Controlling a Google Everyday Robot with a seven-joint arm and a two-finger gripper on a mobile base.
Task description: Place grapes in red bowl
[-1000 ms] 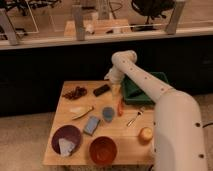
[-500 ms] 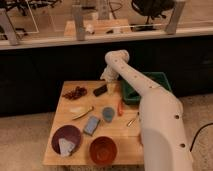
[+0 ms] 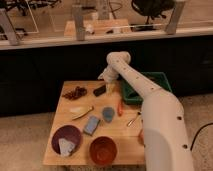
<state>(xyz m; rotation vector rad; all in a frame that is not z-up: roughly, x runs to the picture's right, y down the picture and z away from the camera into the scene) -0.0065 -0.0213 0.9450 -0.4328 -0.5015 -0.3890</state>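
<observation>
Maroon plate [image 3: 55, 136] with pale item [image 3: 65, 146] beside red bowl [image 3: 93, 149]; grapes [image 3: 75, 93] well apart; gripper [image 3: 107, 79] near black object [image 3: 100, 91], grip untellable.

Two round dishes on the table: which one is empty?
The red bowl, front centre; the maroon plate beside it holds a pale item. The gripper hovers near the far edge.

— What's on the tbl?
— Light wooden square table [image 3: 125, 145]. Back-left: dark purple grapes [image 3: 75, 92], w/ a flat black rectangular block [image 3: 99, 90] near them. Back-right: green plastic bin [image 3: 163, 82]. Mid: pale yellow curved piece [image 3: 80, 111], blue-grey rectangular pad [image 3: 91, 125], grey-blue round lump [image 3: 108, 114], thin orange-red stick [image 3: 120, 107]. Front: dark maroon plate [image 3: 70, 134] and glossy red bowl [image 3: 103, 150], apart.
— Ur gripper?
— My gripper [image 3: 106, 79] hangs over the back edge, nr the black block.
</observation>
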